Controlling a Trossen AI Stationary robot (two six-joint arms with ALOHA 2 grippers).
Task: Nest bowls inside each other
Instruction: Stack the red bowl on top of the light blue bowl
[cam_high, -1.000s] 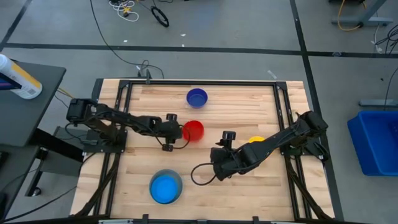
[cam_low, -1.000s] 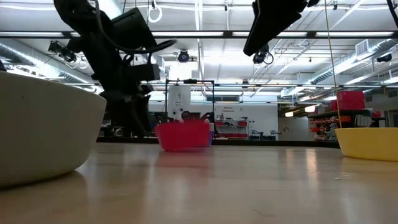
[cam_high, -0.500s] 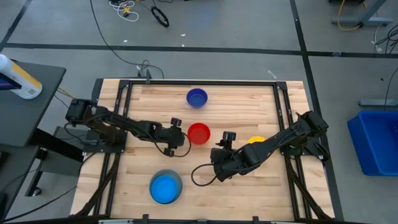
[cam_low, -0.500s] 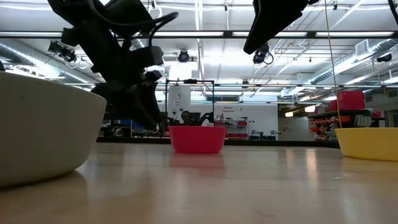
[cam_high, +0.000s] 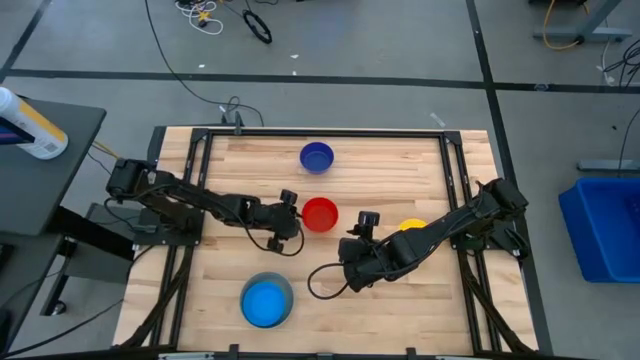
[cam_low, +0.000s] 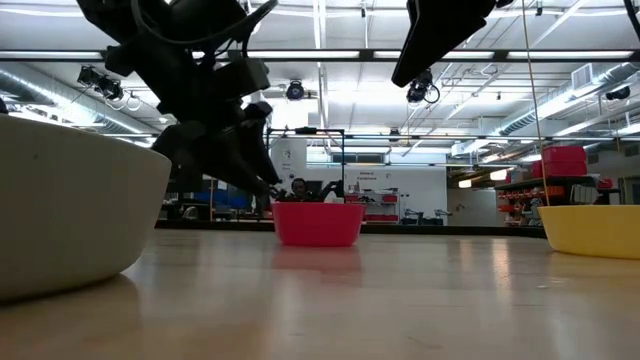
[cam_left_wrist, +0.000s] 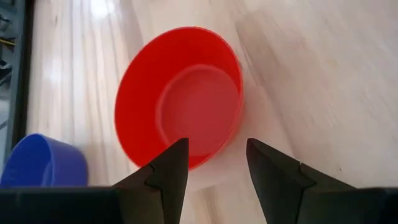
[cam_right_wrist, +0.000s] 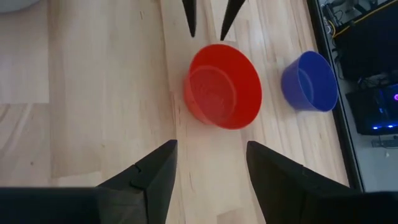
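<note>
A red bowl (cam_high: 320, 214) stands upright on the wooden table (cam_high: 400, 160) near its middle; it also shows in the left wrist view (cam_left_wrist: 186, 93) and the right wrist view (cam_right_wrist: 224, 87). My left gripper (cam_left_wrist: 214, 146) is open, its fingertips (cam_right_wrist: 191, 25) close to the bowl's left rim; no touch shows. My right gripper (cam_right_wrist: 208, 149) hangs open above the table, right of and nearer than the red bowl. A dark blue bowl (cam_high: 316, 157) stands at the far side. A yellow bowl (cam_high: 412, 225) is partly hidden by the right arm. A light blue bowl (cam_high: 266, 303) sits inside a grey bowl (cam_high: 270, 278) at the near edge.
Black frame rails (cam_high: 190, 200) run along the table's left and right sides. In the low view the grey bowl (cam_low: 60, 210) fills the near left and the yellow bowl (cam_low: 590, 230) stands at the right. Bare wood lies between the red and grey bowls.
The red bowl has slid a little toward the table's right and near edges, then come to rest flat. My left gripper has gone the same way behind it and rolled its wrist; its fingers stay apart as before.
</note>
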